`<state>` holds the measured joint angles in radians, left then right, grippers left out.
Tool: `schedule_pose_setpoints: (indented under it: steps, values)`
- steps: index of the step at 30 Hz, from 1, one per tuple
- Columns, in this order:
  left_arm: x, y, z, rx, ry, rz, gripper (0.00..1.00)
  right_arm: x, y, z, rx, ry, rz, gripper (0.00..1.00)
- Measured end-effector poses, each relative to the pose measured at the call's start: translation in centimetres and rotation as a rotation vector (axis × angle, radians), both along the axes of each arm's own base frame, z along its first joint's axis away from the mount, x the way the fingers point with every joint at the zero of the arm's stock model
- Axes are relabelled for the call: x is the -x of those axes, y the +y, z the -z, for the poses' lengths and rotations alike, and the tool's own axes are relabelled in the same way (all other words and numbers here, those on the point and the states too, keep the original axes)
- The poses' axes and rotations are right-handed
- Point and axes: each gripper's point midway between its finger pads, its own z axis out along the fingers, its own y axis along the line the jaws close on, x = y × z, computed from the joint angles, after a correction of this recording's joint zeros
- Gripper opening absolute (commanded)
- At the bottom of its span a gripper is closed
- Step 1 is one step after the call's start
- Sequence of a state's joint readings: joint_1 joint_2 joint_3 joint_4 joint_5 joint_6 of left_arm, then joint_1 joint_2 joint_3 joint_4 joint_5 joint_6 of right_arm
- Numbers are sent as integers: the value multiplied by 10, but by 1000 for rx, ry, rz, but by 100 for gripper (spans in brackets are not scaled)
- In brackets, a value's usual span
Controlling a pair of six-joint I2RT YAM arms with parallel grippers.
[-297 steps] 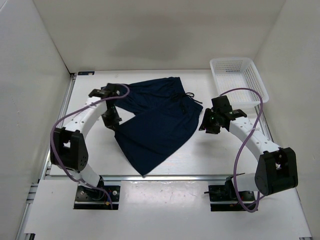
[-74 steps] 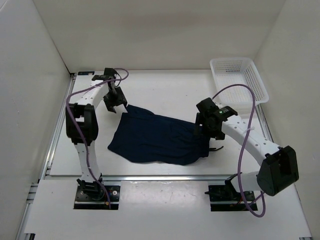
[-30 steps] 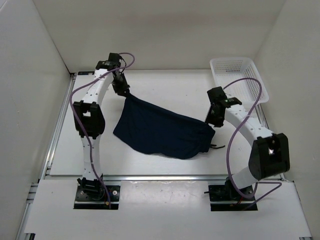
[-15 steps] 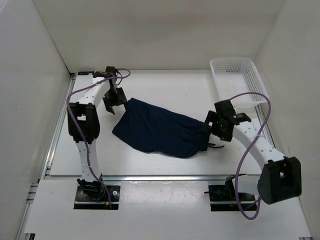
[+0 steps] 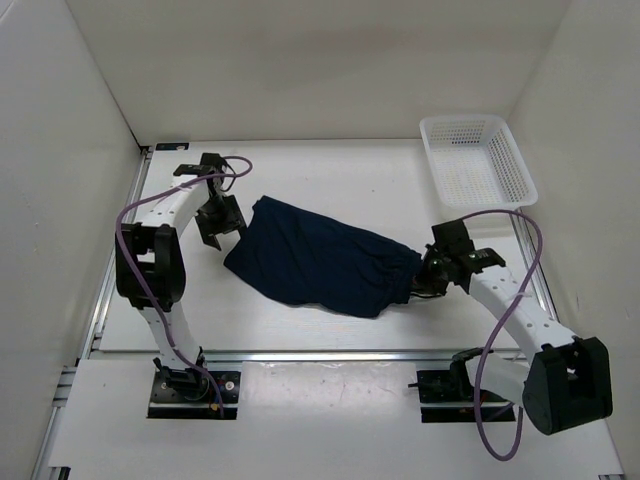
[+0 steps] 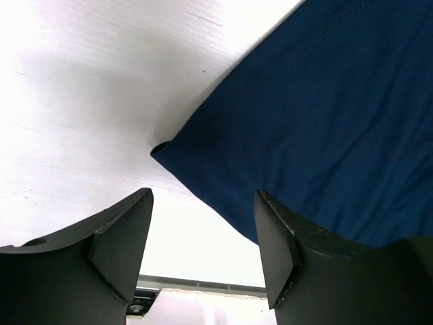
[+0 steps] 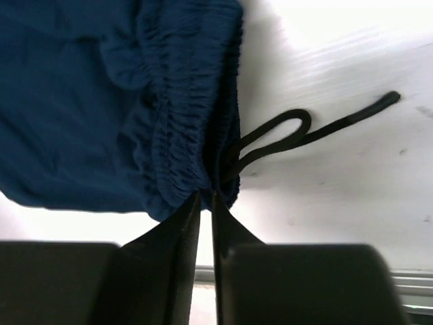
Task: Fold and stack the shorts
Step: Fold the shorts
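The dark navy shorts (image 5: 320, 260) lie folded in a long band across the middle of the table. My left gripper (image 5: 218, 224) stands open just off their left end. In the left wrist view its jaws (image 6: 203, 261) are wide apart with only table between them, and the shorts' corner (image 6: 325, 122) lies ahead. My right gripper (image 5: 423, 282) is at the right end. In the right wrist view its jaws (image 7: 206, 195) are nearly together, tips pinching the gathered waistband (image 7: 183, 135). The black drawstring (image 7: 298, 135) trails on the table beside it.
A white mesh basket (image 5: 462, 118) stands at the back right corner. White walls close in the table on the left, back and right. A metal rail (image 5: 320, 353) runs along the near edge.
The shorts lay stretched between both grippers a second ago; they still lie on the table. The left gripper let go and shifted a little. The right one closed at the waistband.
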<state>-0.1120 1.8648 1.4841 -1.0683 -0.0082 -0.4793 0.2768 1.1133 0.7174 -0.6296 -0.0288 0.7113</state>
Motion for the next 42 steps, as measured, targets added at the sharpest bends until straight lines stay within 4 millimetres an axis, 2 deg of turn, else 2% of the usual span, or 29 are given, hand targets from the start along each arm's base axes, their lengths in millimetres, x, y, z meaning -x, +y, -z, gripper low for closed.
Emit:
schedule_pose_setpoints:
  steps: [5,9,11,14,17,20,24,25,27,32,37,38,41,42]
  values:
    - [-2,-3,-5,3,-19,0,72,4,14,9,20,41,-50,12]
    - [-2,-5,-5,5,-21,1,71,-2,9,37,87,118,-35,2]
    - [-3,-7,-6,6,-24,3,71,-4,1,53,151,176,-20,2]
    - [-5,-9,-8,7,-32,4,71,-3,-10,64,220,213,-1,11]
    - [-6,-9,-8,7,-35,5,71,-6,-14,49,246,177,1,20]
    - [-6,-9,-9,7,-34,5,71,-20,-6,12,255,62,-22,20]
    - [-7,-9,-10,7,-38,5,71,-31,15,-38,231,-97,-68,20]
    - [-7,-9,-11,8,-39,5,71,-32,21,-45,225,-122,-82,18]
    - [-9,-9,-13,6,-47,4,71,-29,28,-47,220,-130,-106,16]
    - [-15,-10,-20,7,-67,4,71,-28,37,-12,253,-21,-139,14]
    - [-16,-9,-19,4,-67,4,71,-28,40,48,314,120,-161,9]
    - [-16,-9,-19,4,-66,4,71,-30,43,54,313,131,-165,9]
    - [-15,-9,-18,3,-64,6,71,-33,44,48,309,108,-169,19]
    - [-15,-9,-18,3,-64,6,71,-32,44,45,309,101,-170,37]
